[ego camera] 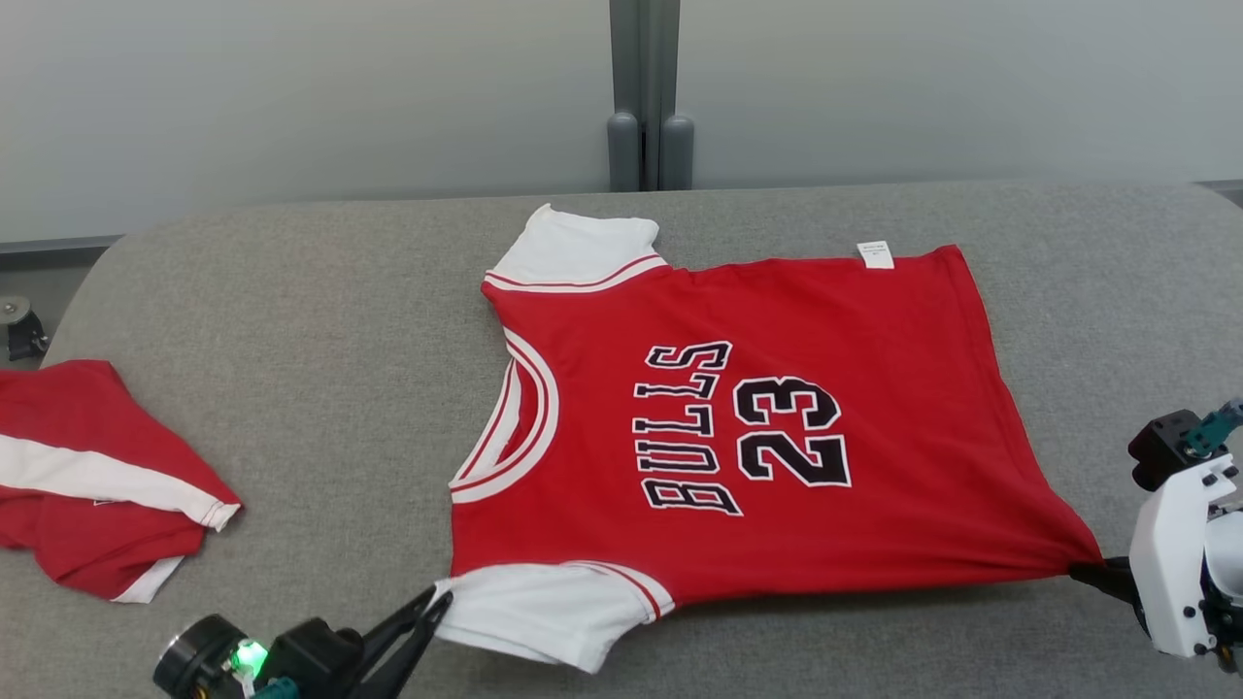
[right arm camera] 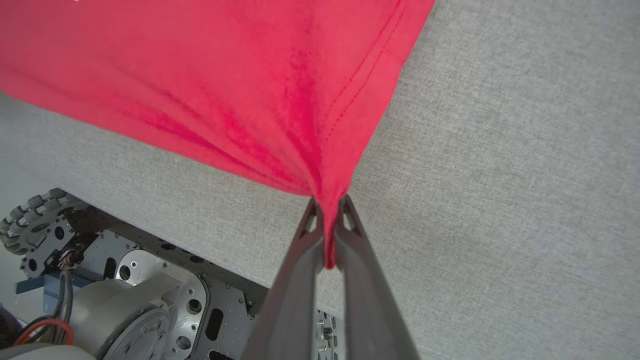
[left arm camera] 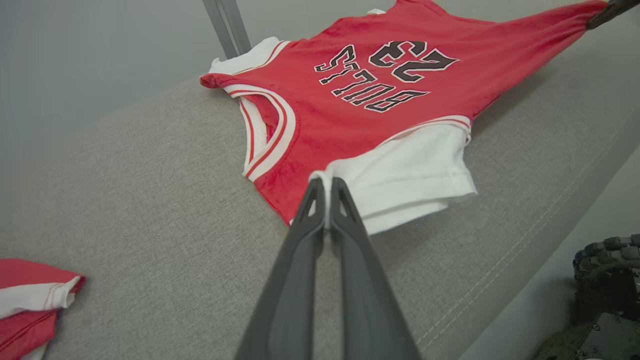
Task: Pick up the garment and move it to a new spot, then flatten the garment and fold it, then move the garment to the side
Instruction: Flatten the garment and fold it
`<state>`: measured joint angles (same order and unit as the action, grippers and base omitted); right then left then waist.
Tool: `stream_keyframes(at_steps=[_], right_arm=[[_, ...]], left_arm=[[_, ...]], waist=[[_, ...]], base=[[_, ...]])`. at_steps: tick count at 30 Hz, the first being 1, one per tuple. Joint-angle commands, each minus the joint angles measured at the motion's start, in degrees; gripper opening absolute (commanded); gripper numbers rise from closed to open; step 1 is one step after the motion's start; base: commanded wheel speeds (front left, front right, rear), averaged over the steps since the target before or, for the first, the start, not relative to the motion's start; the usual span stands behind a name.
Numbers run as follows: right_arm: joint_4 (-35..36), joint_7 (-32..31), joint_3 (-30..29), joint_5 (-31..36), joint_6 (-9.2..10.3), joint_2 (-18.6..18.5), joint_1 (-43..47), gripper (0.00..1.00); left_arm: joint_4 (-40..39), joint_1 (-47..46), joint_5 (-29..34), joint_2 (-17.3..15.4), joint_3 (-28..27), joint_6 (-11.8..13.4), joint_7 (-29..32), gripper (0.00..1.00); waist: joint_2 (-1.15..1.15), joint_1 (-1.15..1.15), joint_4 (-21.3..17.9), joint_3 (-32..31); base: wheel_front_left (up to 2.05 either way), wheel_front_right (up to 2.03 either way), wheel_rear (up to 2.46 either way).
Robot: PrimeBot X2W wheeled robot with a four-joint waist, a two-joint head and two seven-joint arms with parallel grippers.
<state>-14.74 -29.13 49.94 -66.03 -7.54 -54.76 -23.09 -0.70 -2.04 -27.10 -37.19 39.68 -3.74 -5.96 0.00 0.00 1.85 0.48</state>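
Our jersey (ego camera: 777, 427) lies lengthwise left to right, collar (ego camera: 529, 417) pointing left. Our left hand (ego camera: 439, 600) clenches its near white sleeve (ego camera: 544, 612), and our right hand (ego camera: 1088, 573) clenches the near hem corner (ego camera: 1054, 555).

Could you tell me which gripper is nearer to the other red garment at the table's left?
Left. The left gripper pinches the jersey's sleeve, nearer that other garment; the right gripper grips the jersey's hem corner, far right.

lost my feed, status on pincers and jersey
Left pincer shut on white sleeve; right pincer shut on hem corner. Jersey spread print-up on grey surface. Second red garment lies apart, far left.
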Motion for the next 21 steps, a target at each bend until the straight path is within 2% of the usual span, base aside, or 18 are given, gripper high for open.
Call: stream_keyframes(at_steps=[1,13,21], right_arm=[[-0.17,-1.82,-1.38,-0.11,0.1,0.65,-0.99,0.0],[-2.99,-9.33,-8.58,5.41,0.1,6.45,-7.34,0.0],[-6.86,-10.59,-13.1,9.03,0.1,10.04,-10.33,0.0]], left_arm=[[0.35,-3.02,0.97,0.14,-0.63,0.1,-0.32,0.0],[7.83,-17.17,2.76,3.03,0.34,-2.6,-0.47,0.0],[13.9,-23.57,2.38,5.23,1.97,-3.29,-2.42,0.0]], waist=[[0.0,0.0,-0.22,1.21],[0.0,0.0,-0.84,9.07],[0.0,0.0,-0.71,11.81]], base=[[0.0,0.0,0.0],[0.0,0.0,0.0],[0.0,0.0,0.0]])
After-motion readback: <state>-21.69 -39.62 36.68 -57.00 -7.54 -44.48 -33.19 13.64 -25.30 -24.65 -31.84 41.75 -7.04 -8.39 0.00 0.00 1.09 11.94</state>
